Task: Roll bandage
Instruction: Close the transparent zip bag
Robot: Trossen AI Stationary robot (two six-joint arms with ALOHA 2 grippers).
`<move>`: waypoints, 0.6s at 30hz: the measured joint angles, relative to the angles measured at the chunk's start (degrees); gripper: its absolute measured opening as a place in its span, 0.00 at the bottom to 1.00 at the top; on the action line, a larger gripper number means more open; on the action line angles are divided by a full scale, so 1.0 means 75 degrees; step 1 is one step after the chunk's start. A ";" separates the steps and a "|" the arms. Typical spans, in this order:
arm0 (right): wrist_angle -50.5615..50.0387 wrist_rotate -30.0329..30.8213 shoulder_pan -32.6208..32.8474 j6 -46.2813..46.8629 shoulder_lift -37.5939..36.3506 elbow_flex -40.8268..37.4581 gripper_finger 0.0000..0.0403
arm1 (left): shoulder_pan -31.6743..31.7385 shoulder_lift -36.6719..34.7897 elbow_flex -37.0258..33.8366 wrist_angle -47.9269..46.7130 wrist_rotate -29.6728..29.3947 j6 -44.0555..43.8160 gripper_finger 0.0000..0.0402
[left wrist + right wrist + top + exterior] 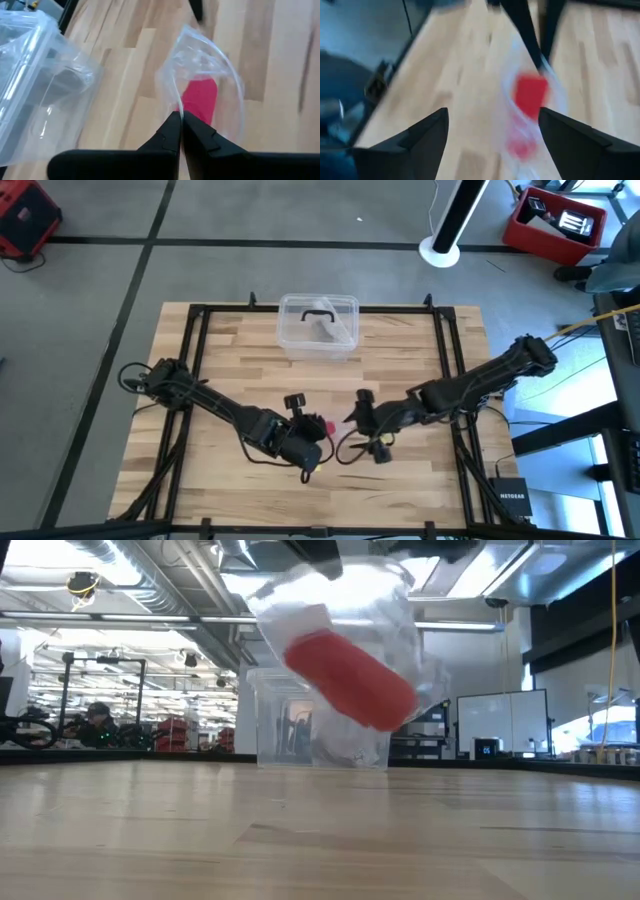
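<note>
Your left gripper had its jaws pinched together on the rim of a thin, crinkly clear plastic bag, held above the worktop; inside hung the bandage, a small soft red roll, so the rolling looked done and bagging or stowing remained; your right gripper, jaws wide apart, held nothing beside it; the rigid clear box sat behind.
</note>
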 joint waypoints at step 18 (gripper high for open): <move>0.5809 0.1104 -0.0224 -0.0455 -0.0329 -0.3726 0.76 | 0.0040 0.0030 -0.0003 0.0177 0.0023 0.0000 0.01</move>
